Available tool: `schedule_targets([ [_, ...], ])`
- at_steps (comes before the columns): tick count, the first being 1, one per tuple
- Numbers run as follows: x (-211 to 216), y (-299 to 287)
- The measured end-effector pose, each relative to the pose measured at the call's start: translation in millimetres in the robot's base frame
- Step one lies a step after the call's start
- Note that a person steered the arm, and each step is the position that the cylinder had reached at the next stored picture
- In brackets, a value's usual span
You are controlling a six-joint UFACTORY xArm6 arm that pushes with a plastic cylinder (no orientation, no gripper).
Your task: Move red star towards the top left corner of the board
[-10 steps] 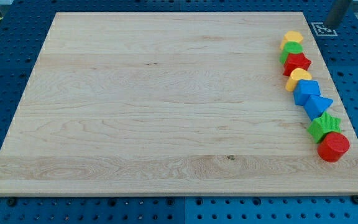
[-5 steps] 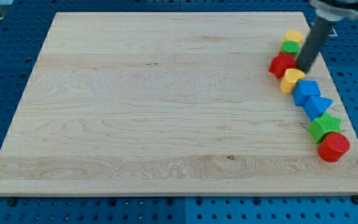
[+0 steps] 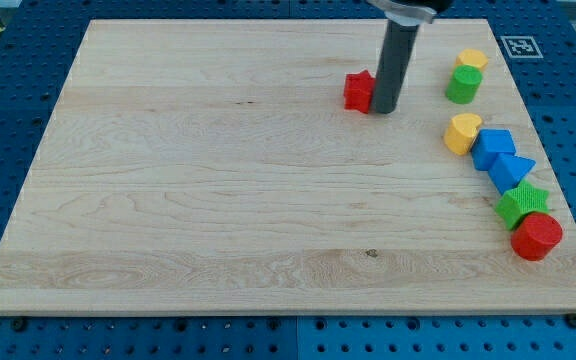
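Observation:
The red star (image 3: 358, 91) lies on the wooden board (image 3: 218, 170), right of centre in the upper part. My tip (image 3: 384, 109) stands right against the star's right side, touching it. The dark rod rises from there to the view's top edge. The star is well apart from the column of other blocks at the view's right.
Along the board's right side stand a yellow block (image 3: 472, 60), a green cylinder (image 3: 462, 85), a yellow heart-like block (image 3: 461, 132), a blue block (image 3: 493, 148), a blue triangle (image 3: 513, 170), a green star (image 3: 521, 204) and a red cylinder (image 3: 537, 237).
My tip came in from the view's upper right and has pushed the red star out of the column, leftward and slightly up. The yellow heart-like block shifted slightly left.

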State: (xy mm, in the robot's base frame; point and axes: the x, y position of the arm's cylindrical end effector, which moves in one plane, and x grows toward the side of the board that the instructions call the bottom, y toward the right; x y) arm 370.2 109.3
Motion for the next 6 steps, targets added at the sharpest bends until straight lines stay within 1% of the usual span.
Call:
schedule_targets([
  [1, 2.4, 42.1],
  [2, -12.7, 80.8],
  [3, -25.4, 32.3],
  [4, -15.9, -61.6],
  [6, -6.9, -65.1],
])
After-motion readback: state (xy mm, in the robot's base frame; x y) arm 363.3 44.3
